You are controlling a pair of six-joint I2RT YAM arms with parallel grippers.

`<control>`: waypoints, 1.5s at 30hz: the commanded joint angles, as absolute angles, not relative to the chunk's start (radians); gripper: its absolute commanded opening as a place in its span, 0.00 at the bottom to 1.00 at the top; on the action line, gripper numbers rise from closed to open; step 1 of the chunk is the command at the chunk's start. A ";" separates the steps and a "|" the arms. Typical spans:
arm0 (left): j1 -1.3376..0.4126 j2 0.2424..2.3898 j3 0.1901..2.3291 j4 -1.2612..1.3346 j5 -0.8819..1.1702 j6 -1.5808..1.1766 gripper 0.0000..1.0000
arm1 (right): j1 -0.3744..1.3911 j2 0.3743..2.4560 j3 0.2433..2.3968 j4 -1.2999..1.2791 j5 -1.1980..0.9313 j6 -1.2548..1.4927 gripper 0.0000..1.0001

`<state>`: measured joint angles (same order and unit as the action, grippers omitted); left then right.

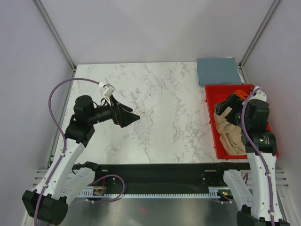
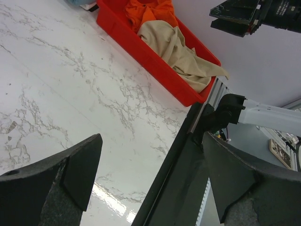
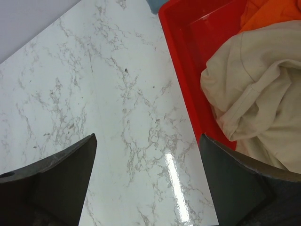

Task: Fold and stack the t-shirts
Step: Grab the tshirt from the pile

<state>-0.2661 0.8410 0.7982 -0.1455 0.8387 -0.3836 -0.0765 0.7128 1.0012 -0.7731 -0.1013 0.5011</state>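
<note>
Tray [image 1: 209, 113] at table's [image 1: 164, 103] right edge, right end effector [image 3: 148, 174] wide above it — left end effector [image 1: 134, 117] wide mid-table

Below the right gripper [image 3: 148, 174] the table [image 3: 108, 108] is a smooth, glossy white slab with grey marble veining, and it carries a bright streak of reflected light. This gripper's fingers [image 3: 51, 188] look like matt black plastic with a faintly grainy face. The left gripper [image 2: 150, 174] has fingers [image 2: 56, 188] of the same dull finish. Just to the right of the right gripper, the tray [image 3: 183, 61] is rigid red plastic, shiny and smooth. In it the tan t-shirt [image 3: 254, 94] is soft matt cloth, creased, with stitched seams. The orange t-shirt [image 3: 277, 14] beyond it is matt cloth too. Farther ahead of that hand, the blue-grey t-shirt [image 1: 218, 70] is flat, dull cloth.
</note>
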 commanded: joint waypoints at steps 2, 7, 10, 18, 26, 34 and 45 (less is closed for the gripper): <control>-0.267 0.810 0.790 -0.109 0.789 -0.364 0.95 | -0.080 0.710 1.043 -0.773 0.020 0.537 0.98; -0.223 0.802 0.778 -0.110 0.687 -0.385 0.95 | -0.080 0.748 1.014 -0.772 0.296 0.620 0.98; -0.218 0.802 0.769 -0.115 0.661 -0.388 0.95 | -0.080 0.827 0.986 -0.778 0.446 0.659 0.98; -0.209 0.827 0.781 -0.143 0.632 -0.385 0.94 | -0.103 1.115 0.934 -0.779 0.597 0.758 0.98; -0.209 0.841 0.779 -0.149 0.632 -0.388 0.94 | -0.149 1.233 0.854 -0.560 0.563 0.724 0.92; -0.206 0.845 0.776 -0.150 0.627 -0.385 0.93 | -0.210 1.194 1.000 -0.601 0.473 0.625 0.00; -0.189 0.861 0.781 -0.155 0.598 -0.390 0.92 | -0.207 0.989 1.606 -0.342 -0.580 0.779 0.00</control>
<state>-0.1978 0.8726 0.7708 -0.1654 0.6258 -0.3847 -0.2111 1.0325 1.5528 -0.6151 -0.0841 0.6140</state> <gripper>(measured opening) 0.923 0.011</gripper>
